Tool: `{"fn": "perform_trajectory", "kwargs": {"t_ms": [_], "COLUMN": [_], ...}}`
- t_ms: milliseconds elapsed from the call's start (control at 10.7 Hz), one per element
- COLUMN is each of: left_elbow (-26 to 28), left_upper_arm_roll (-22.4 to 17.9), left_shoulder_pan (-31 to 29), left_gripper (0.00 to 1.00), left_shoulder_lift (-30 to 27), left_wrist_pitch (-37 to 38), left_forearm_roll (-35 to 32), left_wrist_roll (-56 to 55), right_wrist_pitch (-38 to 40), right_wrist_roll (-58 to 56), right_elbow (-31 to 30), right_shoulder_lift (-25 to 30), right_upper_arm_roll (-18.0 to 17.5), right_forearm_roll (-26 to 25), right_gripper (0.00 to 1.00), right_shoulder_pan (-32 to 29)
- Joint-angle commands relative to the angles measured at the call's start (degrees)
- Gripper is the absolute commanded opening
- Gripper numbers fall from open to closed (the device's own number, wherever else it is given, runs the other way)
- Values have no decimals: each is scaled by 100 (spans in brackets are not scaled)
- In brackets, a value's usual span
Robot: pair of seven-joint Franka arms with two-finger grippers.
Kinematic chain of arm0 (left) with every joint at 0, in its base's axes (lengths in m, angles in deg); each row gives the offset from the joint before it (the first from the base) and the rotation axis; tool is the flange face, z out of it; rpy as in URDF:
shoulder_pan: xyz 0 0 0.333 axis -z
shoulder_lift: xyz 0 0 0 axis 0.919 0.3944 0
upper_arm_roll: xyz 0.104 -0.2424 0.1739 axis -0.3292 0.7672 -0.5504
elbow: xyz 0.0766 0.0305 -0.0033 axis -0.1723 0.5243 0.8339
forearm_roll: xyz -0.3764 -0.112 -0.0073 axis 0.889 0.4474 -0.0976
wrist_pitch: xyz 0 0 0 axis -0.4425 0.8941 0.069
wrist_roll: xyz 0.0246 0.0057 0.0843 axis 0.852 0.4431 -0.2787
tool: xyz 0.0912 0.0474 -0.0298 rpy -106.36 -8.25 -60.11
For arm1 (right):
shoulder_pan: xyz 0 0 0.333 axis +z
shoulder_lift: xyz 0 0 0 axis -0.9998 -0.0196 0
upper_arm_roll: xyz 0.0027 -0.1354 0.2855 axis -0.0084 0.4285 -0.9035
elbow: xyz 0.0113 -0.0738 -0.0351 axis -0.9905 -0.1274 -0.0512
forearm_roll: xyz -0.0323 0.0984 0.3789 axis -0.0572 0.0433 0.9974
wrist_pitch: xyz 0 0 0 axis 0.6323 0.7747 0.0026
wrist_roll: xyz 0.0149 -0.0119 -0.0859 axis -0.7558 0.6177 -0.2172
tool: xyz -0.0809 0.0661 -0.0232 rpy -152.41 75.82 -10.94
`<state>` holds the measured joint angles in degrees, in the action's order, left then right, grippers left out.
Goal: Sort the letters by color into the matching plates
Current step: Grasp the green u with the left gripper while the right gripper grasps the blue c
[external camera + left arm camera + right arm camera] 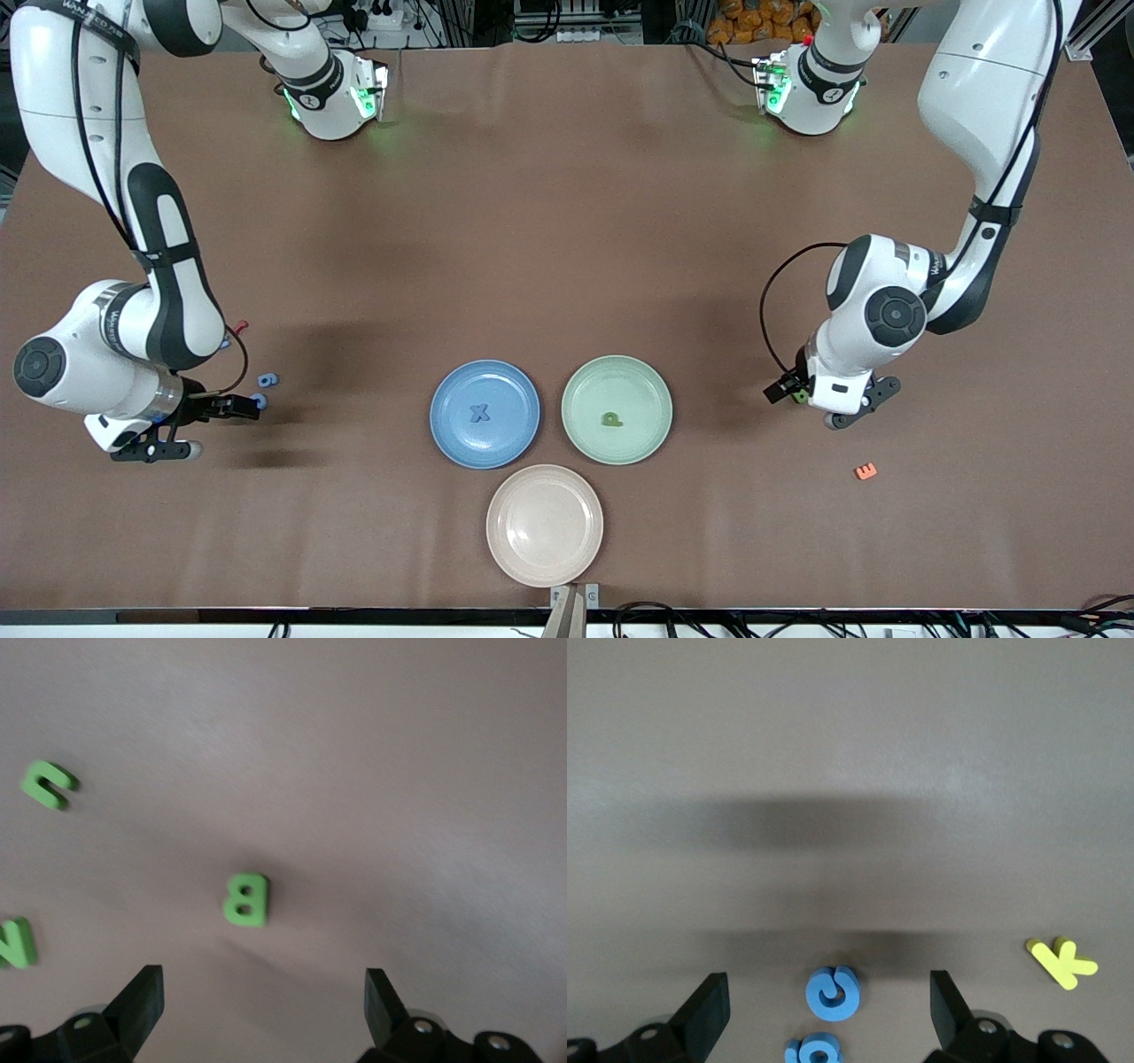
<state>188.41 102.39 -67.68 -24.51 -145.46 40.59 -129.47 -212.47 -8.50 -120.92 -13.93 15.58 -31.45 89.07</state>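
Both arms are lining up picks, so the thing to get right is centring before descending. The left gripper (257, 1005) hangs over the desk (567, 221) at the left arm's end, jaws spread wide and empty. In its wrist view the green B (245, 899) lies flat just ahead of the gap between the jaws, roughly on its midline; the arm should come forward a little, drop straight, and close across the narrow width. A green U (49, 784) and green N (16, 942) lie off to one side, well apart from the B, so they should not be knocked.

The right gripper (824, 1005) hangs over the right arm's end, jaws also spread and empty. Two blue letters (831, 991) sit between the jaws' lines, one touching or nearly touching the other, so take the outer one alone. A yellow K (1061, 960) lies outside the jaws; leave it.

The blue plate (456, 439) holds a blue X (479, 412); the green plate (647, 439) holds one green letter (611, 419).
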Motion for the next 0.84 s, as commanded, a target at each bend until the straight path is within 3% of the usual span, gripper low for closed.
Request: {"fn": "perform_trajectory", "kwargs": {"t_ms": [0,560,654,747], "left_elbow": [107,124,116,107], "left_upper_arm_roll": [83,92,92,92], "left_shoulder_pan": [-514,-1113,-1131,-1131], "left_gripper": [100,100,100,100], "left_shoulder_lift": [94,104,174,244], "left_wrist_pitch": [-112,-103,-112,-112], "left_forearm_roll": [-933,-909,-909,-909], "left_wrist_roll": [258,2983,3064,3090], "right_wrist_pitch": [-347,-1043,-1104,-1183], "right_wrist_roll": [271,272,272,272], "right_elbow": [-394,-957,-993,-1019], "right_shoulder_lift": [90,64,64,64], "right_upper_arm_roll": [-63,-72,-72,-72], "right_forearm_roll": [-2,-2,-11,-11], "right_gripper": [100,100,99,91], "right_shoulder_pan": [-45,-27,-27,-19]}}
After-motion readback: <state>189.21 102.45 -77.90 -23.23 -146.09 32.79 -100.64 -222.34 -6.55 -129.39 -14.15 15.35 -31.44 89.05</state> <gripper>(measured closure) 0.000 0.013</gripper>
